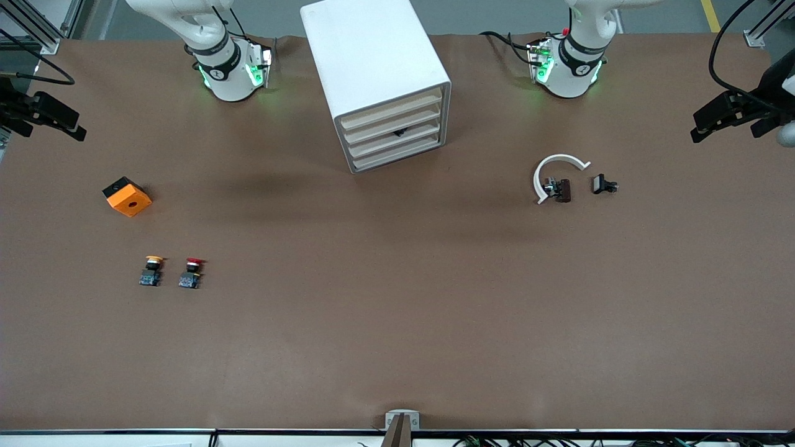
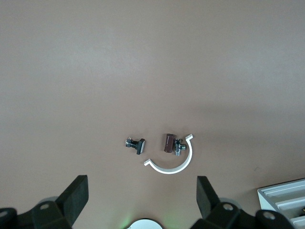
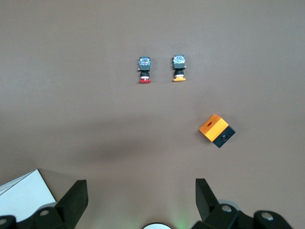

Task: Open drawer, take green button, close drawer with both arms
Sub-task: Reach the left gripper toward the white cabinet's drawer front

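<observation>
The white cabinet (image 1: 372,62) stands at the middle of the table between the two bases, and its four cream-fronted drawers (image 1: 392,133) are all shut. A small dark bit shows at the front of the third drawer down. The button with the green cap is out of view. My left gripper (image 2: 142,185) hangs open and holds nothing, over bare table by the left arm's base (image 1: 568,65). Over bare table by the right arm's base (image 1: 227,68), my right gripper (image 3: 141,187) also hangs open with nothing in it. A corner of the cabinet (image 2: 286,200) (image 3: 21,198) shows in both wrist views.
Toward the right arm's end lie an orange block (image 1: 127,196), a yellow-capped button (image 1: 151,270) and a red-capped button (image 1: 191,273). Toward the left arm's end lie a white curved piece (image 1: 559,169), a small brown part (image 1: 562,190) and a small black part (image 1: 602,184).
</observation>
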Robot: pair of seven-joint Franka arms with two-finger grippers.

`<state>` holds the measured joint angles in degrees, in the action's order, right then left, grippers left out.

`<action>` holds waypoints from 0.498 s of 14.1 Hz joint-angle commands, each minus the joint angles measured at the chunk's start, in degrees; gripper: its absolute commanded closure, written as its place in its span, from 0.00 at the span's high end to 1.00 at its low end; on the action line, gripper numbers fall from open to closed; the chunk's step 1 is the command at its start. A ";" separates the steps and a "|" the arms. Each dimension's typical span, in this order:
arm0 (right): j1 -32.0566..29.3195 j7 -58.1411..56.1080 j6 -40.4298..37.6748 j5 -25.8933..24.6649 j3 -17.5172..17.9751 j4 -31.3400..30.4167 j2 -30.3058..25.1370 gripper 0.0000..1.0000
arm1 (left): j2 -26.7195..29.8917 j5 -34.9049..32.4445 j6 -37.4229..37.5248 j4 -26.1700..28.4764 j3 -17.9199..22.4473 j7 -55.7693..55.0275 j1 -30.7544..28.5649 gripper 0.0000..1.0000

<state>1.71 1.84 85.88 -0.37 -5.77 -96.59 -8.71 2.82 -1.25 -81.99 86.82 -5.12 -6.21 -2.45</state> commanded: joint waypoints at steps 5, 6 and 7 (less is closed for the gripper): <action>-0.74 -0.61 0.17 -0.60 0.67 -0.18 -0.87 1.00 | -1.67 -0.15 1.66 -1.04 -0.24 0.06 0.61 1.00; -0.83 -0.61 0.08 -0.60 0.67 -0.27 -0.87 1.00 | -2.99 -0.42 1.66 -1.04 -0.24 0.14 0.87 1.00; -0.83 -0.61 0.08 -0.60 0.67 -0.18 -0.87 1.00 | -4.04 -0.51 1.66 -1.04 -0.24 -0.03 1.65 1.00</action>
<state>1.71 1.82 85.89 -0.38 -5.76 -96.58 -8.71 1.53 -1.25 -81.10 86.97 -5.34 -6.21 -2.01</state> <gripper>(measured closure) 0.000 0.000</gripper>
